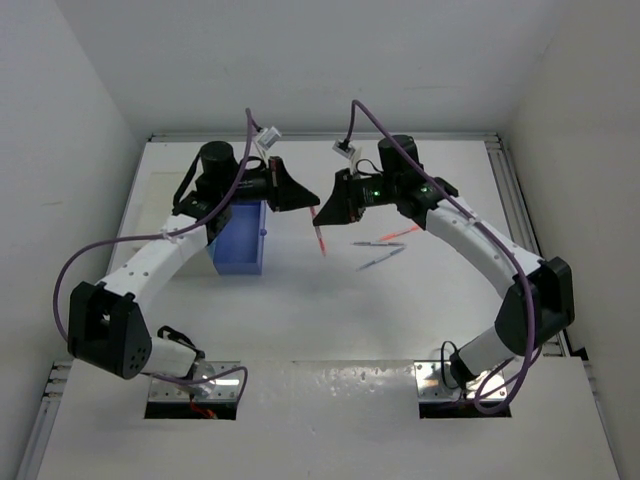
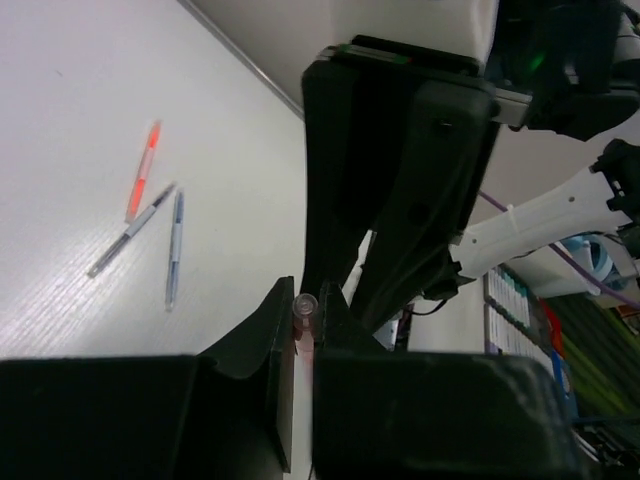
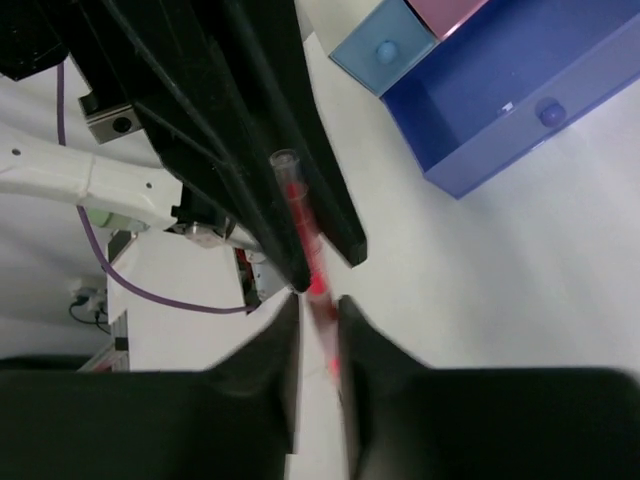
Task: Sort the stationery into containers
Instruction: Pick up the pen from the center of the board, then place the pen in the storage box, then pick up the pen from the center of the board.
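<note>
A red pen (image 1: 320, 240) with a clear end hangs between my two grippers above the middle of the table. My left gripper (image 2: 305, 300) is shut on the pen's clear end (image 2: 305, 306). My right gripper (image 3: 318, 310) faces it from the other side. Its jaws stand slightly apart around the pen's red shaft (image 3: 300, 215), with a gap on one side. An open blue container (image 1: 240, 240) sits on the table left of the grippers, under my left arm. In the right wrist view, the blue container (image 3: 520, 100) shows empty, with a pink container's corner (image 3: 450, 10) beside it.
Three more pieces of stationery lie on the table right of the grippers: an orange marker (image 2: 143, 170), a grey pen (image 2: 130, 230) and a blue pen (image 2: 175, 248). A light blue drawer front (image 3: 385, 50) adjoins the pink container. Walls close in the table on three sides.
</note>
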Available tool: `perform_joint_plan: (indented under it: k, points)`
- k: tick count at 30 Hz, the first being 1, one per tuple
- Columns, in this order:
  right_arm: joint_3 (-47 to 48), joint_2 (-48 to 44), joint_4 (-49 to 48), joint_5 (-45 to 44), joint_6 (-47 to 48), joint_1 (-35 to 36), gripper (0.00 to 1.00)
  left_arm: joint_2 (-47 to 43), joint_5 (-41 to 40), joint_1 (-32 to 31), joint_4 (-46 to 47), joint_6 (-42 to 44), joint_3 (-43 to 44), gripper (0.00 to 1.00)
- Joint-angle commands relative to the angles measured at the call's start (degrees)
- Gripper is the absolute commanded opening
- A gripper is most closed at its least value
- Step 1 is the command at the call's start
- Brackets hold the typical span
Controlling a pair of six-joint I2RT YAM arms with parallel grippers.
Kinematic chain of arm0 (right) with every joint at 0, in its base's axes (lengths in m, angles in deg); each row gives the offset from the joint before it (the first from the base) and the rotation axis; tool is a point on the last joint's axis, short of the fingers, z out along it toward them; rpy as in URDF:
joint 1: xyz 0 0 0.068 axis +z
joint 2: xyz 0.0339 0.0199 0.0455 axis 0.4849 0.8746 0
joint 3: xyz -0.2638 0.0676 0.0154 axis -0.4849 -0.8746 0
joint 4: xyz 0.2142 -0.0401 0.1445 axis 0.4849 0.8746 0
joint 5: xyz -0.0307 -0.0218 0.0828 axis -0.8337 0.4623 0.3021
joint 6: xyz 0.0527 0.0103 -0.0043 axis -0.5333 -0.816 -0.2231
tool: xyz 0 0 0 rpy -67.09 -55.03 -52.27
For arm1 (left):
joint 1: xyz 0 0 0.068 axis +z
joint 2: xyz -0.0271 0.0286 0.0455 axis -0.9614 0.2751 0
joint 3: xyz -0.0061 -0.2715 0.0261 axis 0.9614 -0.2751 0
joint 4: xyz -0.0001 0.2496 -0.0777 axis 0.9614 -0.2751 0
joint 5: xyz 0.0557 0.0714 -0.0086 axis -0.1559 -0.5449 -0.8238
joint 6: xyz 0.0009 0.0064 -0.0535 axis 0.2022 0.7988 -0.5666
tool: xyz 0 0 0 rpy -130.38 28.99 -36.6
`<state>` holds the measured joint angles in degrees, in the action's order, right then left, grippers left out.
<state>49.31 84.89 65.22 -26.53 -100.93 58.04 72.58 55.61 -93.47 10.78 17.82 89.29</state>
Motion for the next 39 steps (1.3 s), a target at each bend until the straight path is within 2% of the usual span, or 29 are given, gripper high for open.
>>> perform_joint_plan:
  k: [1,3,4,5,6,9,13,17,21,23,24,25,26,27,28,30,32,35,39]
  points:
    - [3.1,-0.5,-1.7,-0.2,-0.4,-0.1,0.24,1.6,0.0,1.8,-2.7,3.1,2.7,0.00]
    - [3.0,-0.5,1.1,-2.3,2.0,-1.2,0.44,2.7,-2.8,4.2,-7.8,7.2,5.1,0.00]
    - [2.4,-0.4,2.7,-3.4,4.1,-2.7,0.47,4.1,-7.4,6.0,-16.8,13.4,8.8,0.00]
    - [2.2,-0.4,4.0,-4.0,6.0,-3.5,0.47,4.1,-11.0,6.5,-21.7,17.8,11.5,0.00]
    - [2.0,-0.1,5.2,-4.7,8.3,-5.1,0.47,6.4,-15.4,7.0,-31.5,24.8,14.5,0.00]
    - [1.8,1.0,11.5,-9.8,19.0,-7.6,0.44,11.7,-30.3,8.3,-44.1,33.1,24.2,0.00]
    - [2.2,4.0,18.2,-16.9,30.7,-9.5,0.40,17.3,-44.5,10.6,-49.9,35.3,28.3,0.00]
    - [2.8,7.1,20.8,-19.5,35.1,-11.4,0.38,21.2,-49.8,11.2,-52.3,36.9,29.3,0.00]
    - [1.5,8.5,21.7,-21.4,42.0,-11.9,0.38,23.7,-51.8,11.1,-53.4,36.9,28.2,0.01]
    - [0.7,9.2,21.9,-22.6,46.5,-12.0,0.38,24.4,-52.0,11.1,-53.0,36.8,27.5,0.07]
    - [-0.3,10.4,23.2,-23.6,52.4,-11.8,0.38,24.9,-50.7,11.3,-53.0,36.9,27.3,0.21]
    - [-0.3,10.4,23.2,-23.9,54.0,-11.8,0.38,24.9,-50.4,11.3,-53.0,36.9,27.3,0.21]
    - [-0.3,11.2,23.6,-23.8,56.2,-11.7,0.38,25.2,-50.2,11.2,-53.2,36.8,27.6,0.25]
    - [0.0,11.7,24.4,-23.7,58.3,-11.8,0.38,25.3,-49.7,11.4,-53.5,36.9,27.9,0.34]
    - [0.3,13.0,26.3,-23.3,63.5,-11.8,0.39,25.5,-48.1,11.3,-53.7,38.6,28.1,0.39]
    - [2.4,14.7,31.0,-22.7,71.5,-11.5,0.40,25.5,-46.2,11.4,-54.5,39.9,28.7,0.46]
    - [5.2,17.4,34.1,-22.1,75.5,-11.5,0.40,25.5,-44.1,11.3,-54.8,40.5,28.8,0.50]
    - [8.8,19.9,39.9,-21.5,82.7,-10.9,0.39,24.8,-42.2,11.4,-54.8,40.9,28.4,0.51]
    - [8.7,21.6,43.0,-22.5,90.2,-9.8,0.33,23.3,-39.7,11.6,-54.5,41.5,27.3,0.51]
